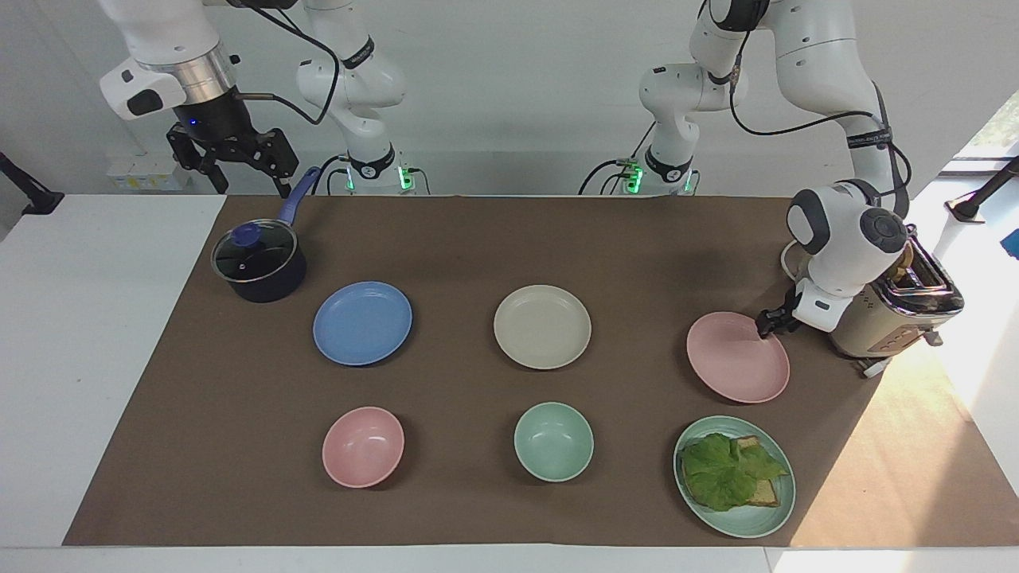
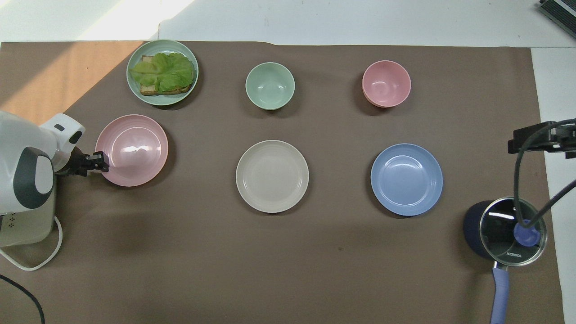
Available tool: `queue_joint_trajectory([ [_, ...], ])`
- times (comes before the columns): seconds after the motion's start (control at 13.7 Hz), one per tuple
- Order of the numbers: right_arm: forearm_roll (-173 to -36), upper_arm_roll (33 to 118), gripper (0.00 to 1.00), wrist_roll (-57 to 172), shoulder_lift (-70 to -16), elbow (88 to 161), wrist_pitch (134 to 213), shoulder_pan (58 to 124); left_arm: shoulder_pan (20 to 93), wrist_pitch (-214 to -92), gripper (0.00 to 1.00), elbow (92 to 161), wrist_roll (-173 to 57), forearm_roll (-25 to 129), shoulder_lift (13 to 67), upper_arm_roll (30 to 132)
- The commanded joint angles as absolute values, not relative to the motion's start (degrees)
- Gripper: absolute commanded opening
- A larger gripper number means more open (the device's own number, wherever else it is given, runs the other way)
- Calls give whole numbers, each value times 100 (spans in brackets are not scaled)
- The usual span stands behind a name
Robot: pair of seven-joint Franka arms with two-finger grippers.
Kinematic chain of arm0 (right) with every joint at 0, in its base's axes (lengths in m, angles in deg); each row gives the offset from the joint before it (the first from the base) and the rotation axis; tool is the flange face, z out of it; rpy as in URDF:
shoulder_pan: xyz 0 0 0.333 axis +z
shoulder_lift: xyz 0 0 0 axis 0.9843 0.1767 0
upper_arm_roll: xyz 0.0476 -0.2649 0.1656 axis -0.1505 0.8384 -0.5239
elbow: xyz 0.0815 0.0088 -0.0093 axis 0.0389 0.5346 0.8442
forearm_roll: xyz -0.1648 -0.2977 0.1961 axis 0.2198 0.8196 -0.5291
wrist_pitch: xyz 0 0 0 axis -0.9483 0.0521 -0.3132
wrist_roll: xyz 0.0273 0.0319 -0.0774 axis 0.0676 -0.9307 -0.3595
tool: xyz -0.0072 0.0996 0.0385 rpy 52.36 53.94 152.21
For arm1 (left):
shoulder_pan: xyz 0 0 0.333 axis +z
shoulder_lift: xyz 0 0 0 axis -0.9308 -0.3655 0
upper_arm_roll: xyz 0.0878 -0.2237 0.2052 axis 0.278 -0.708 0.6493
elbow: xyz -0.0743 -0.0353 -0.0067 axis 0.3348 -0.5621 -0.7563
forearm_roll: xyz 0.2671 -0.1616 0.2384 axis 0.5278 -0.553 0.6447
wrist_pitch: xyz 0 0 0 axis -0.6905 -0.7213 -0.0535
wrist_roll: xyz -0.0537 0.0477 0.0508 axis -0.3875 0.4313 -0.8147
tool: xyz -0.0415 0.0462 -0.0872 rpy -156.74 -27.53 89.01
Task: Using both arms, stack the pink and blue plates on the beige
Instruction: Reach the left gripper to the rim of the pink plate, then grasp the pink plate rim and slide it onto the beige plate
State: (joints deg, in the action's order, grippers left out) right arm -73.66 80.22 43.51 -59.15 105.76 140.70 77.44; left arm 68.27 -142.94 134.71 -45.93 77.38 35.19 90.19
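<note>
The pink plate (image 1: 736,362) (image 2: 135,148) lies on the brown mat at the left arm's end, beside the toaster. My left gripper (image 1: 771,325) (image 2: 100,161) is low at its rim on the toaster's side, closing on the edge but not yet gripping it. At the mat's middle is the beige plate (image 1: 542,326) (image 2: 272,176). The blue plate (image 1: 362,322) (image 2: 406,179) lies beside it toward the right arm's end. My right gripper (image 1: 251,189) hangs open and high near the pot, holding nothing.
A dark pot with a glass lid (image 1: 259,261) stands near the blue plate. A toaster (image 1: 892,310) stands right beside the left gripper. Farther from the robots are a pink bowl (image 1: 363,446), a green bowl (image 1: 553,441) and a green plate (image 1: 784,509) with lettuce toast.
</note>
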Motion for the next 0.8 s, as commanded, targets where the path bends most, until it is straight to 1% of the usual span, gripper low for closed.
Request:
queue_joint_trajectory([
  [0.0, -7457, 7991, 100, 4272, -5981, 10627, 14162, 7701, 6812, -14349, 0, 13468, -4666, 7672, 3501, 9032],
  [0.22, -7457, 7991, 100, 4272, -5981, 10627, 14153, 7701, 6830, -13842, 0, 13250, -4649, 7567, 3536, 9032],
  [0.58, -7457, 7991, 100, 4272, -5981, 10636, 14162, 7692, 6865, -11883, 0, 12099, -4648, 7313, 3633, 9032],
  [0.73, -7457, 8000, 100, 4272, -5981, 10636, 14162, 7692, 6760, -11468, 0, 11974, -4831, 6839, 3860, 9006],
])
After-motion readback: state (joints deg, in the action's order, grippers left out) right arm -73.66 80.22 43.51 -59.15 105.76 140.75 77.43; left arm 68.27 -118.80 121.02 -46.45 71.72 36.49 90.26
